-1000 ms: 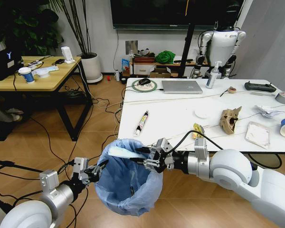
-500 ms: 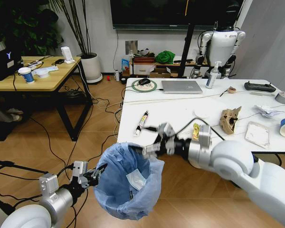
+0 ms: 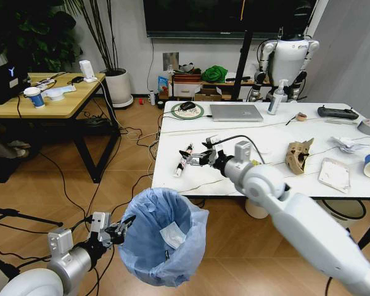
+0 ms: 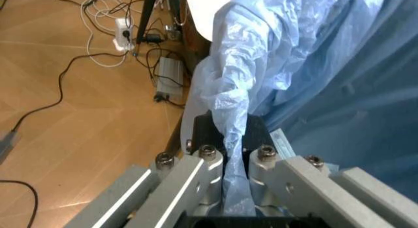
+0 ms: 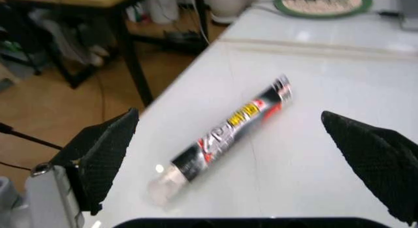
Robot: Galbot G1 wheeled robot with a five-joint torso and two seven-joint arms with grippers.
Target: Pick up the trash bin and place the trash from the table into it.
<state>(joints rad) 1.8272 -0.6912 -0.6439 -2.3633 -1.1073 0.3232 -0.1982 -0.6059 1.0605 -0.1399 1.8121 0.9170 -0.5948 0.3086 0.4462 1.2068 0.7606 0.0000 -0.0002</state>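
The robot's two arms were smooth, rounded white shells joined by silver-grey cylindrical wrist sections, with a thin black cable looping over the wrist behind the right gripper [image 3: 194, 157]. That gripper had dark, wedge-shaped fingers [image 5: 104, 157] with finely textured black pads on a pale metal mount. The left gripper [image 3: 124, 227] was built of brushed silver bars fastened with round socket-head screws around a black core, behind a small boxy silver wrist block.
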